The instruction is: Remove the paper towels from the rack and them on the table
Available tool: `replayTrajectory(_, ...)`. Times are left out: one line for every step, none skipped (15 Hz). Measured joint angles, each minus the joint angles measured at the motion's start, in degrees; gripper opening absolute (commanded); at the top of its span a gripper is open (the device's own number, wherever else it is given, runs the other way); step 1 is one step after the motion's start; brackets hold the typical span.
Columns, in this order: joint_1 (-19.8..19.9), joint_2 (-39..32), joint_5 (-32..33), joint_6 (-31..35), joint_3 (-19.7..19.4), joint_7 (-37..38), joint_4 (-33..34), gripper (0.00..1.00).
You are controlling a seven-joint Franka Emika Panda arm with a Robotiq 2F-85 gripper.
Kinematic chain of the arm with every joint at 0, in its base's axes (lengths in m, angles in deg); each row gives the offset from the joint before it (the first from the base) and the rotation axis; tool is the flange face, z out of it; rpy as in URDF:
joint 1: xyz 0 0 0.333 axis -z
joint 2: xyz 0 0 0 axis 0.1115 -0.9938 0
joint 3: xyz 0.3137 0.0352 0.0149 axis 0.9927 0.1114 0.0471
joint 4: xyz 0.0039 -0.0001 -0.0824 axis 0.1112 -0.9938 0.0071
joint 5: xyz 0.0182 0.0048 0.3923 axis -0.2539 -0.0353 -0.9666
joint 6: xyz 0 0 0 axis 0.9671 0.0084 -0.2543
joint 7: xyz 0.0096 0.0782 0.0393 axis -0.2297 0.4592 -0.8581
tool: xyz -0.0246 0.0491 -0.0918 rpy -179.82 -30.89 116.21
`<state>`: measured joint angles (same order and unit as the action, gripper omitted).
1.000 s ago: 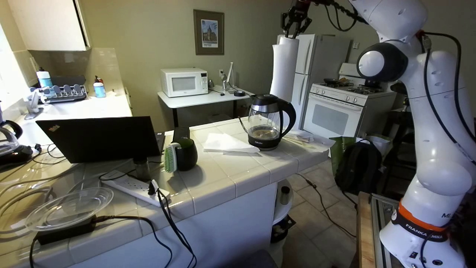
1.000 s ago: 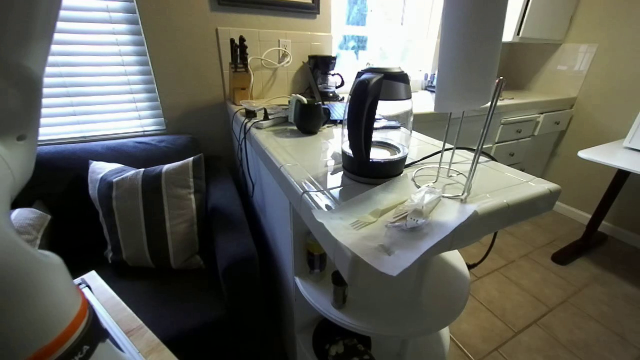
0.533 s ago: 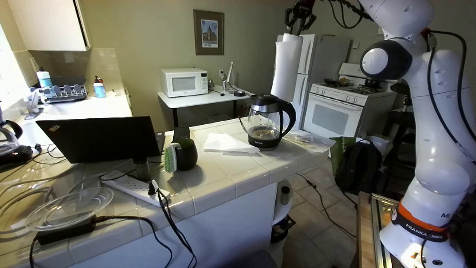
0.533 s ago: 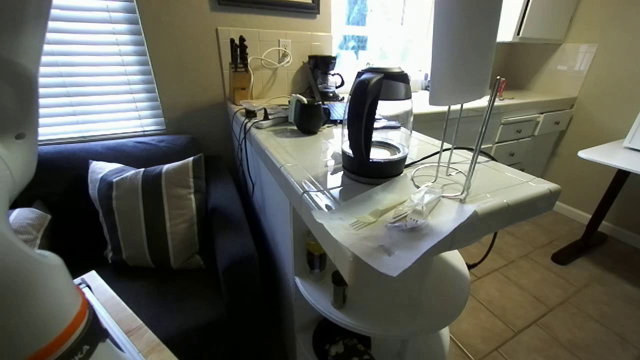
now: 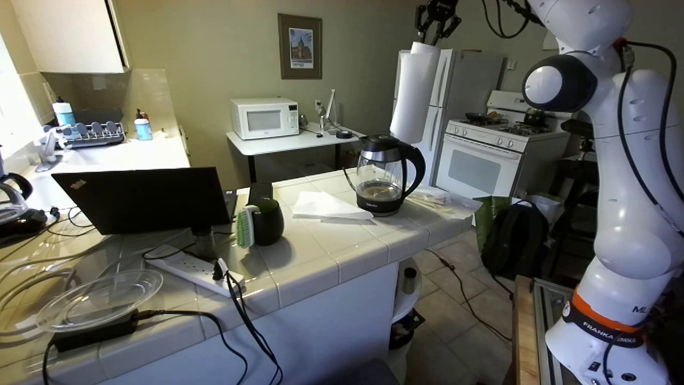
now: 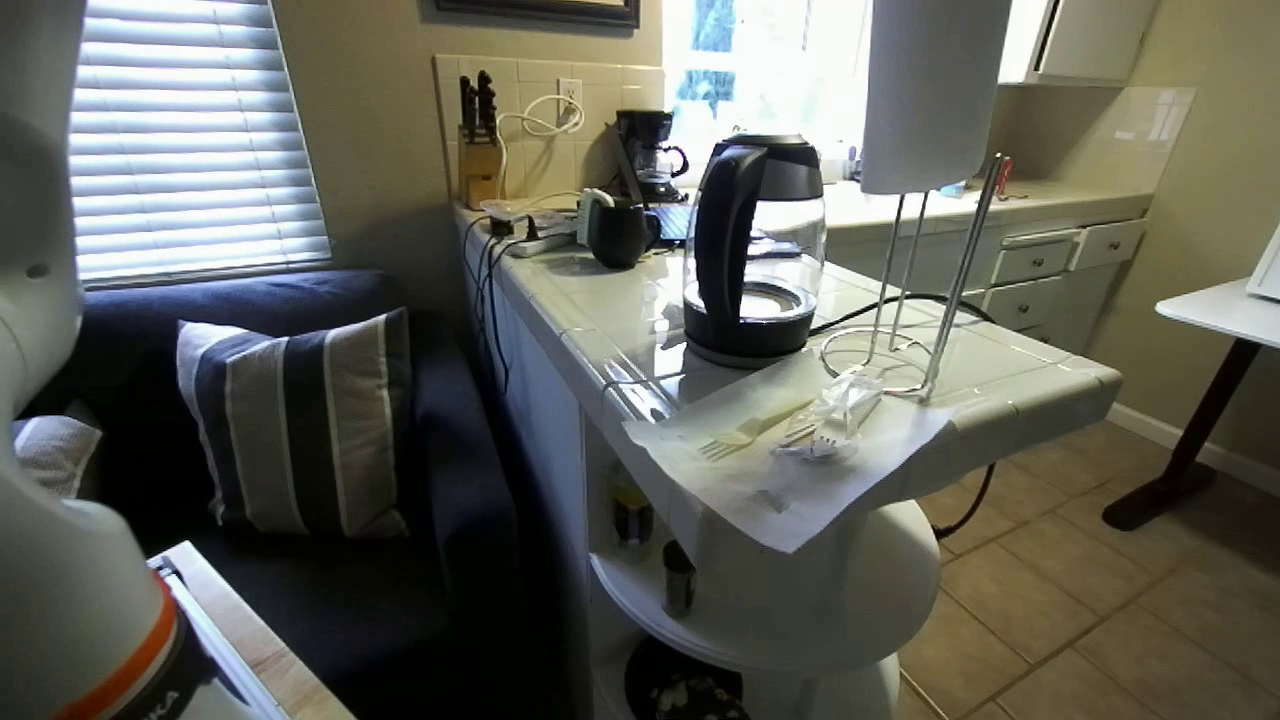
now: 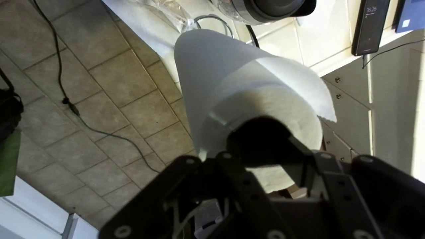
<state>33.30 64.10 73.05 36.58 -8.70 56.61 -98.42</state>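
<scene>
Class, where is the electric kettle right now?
In an exterior view, the glass electric kettle stands on the tiled countertop, slightly right of centre, left of the metal paper-towel rack.

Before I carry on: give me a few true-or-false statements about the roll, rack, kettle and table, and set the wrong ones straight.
1. The claw holds the paper roll by its upper end. True.
2. The rack stands on the table. True.
3. The paper roll is lying on the table. False: it is raised above it.
4. A fork lies on the white sheet near the kettle. True.
5. The kettle has tipped onto its side. False: it stands upright on the table.
</scene>
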Motion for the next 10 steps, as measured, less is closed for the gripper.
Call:
replayTrajectory(0.23,0.29,-0.17,0.0,0.0,0.11,0.0,0.62)
replayTrajectory(0.42,0.55,-0.36,0.0,0.0,0.29,0.0,0.62)
replayTrajectory(0.6,0.78,-0.58,0.0,0.01,0.48,0.0,0.62)
replayTrajectory(0.75,1.0,-0.81,0.0,0.02,0.61,0.0,0.62)
replayTrajectory(0.9,1.19,-1.01,0.0,0.02,0.73,0.0,0.62)
replayTrajectory(1.05,1.35,-1.2,0.0,0.02,0.81,0.0,0.62)
replayTrajectory(1.22,1.51,-1.4,0.0,0.02,0.88,0.0,0.62)
replayTrajectory(1.44,1.69,-1.68,0.0,0.02,0.92,0.0,0.62)
replayTrajectory(1.71,1.9,-2.03,0.0,0.02,0.96,0.0,0.62)
replayTrajectory(2.03,2.15,-2.42,0.0,0.02,1.01,0.0,0.62)
